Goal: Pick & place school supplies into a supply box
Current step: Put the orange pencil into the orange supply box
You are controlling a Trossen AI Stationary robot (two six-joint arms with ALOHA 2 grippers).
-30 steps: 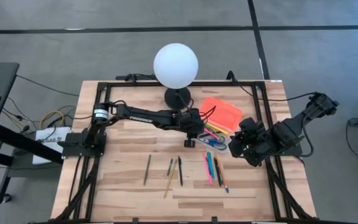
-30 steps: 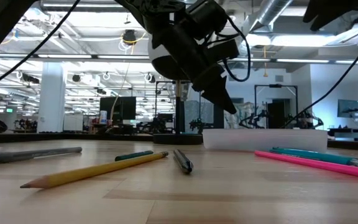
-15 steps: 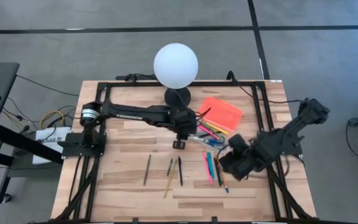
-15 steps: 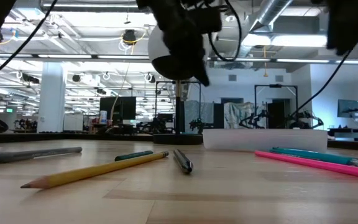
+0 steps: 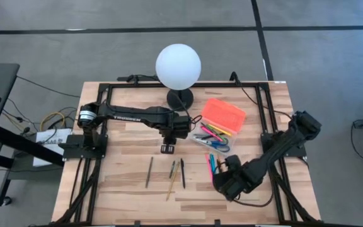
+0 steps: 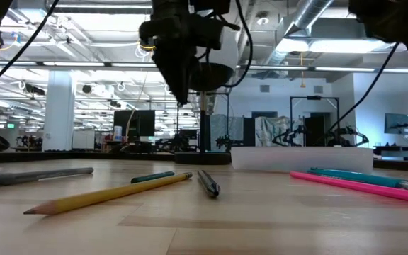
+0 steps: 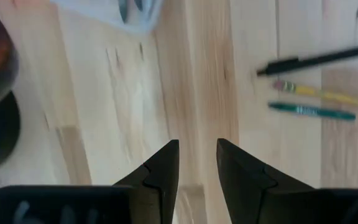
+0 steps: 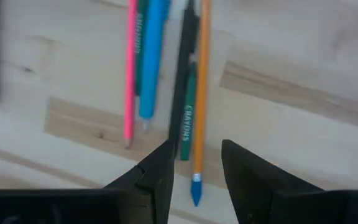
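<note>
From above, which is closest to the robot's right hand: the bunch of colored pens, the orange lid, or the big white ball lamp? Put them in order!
Seen from above, starting from the right hand:
1. The colored pens, lying on the table right beside the hand.
2. The orange lid, farther back on the right side of the table.
3. The white ball lamp, at the table's far edge near the middle.

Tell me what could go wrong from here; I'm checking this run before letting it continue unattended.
1. The right claw hovers open over a tight bundle of pens. Closing could catch two or nudge the neighbours away.
2. The orange pencil lies flat on the table, so the fingertips may scrape wood or slip off it.
3. The left claw hangs open and empty near the box, perhaps crowding a drop-off.
</note>
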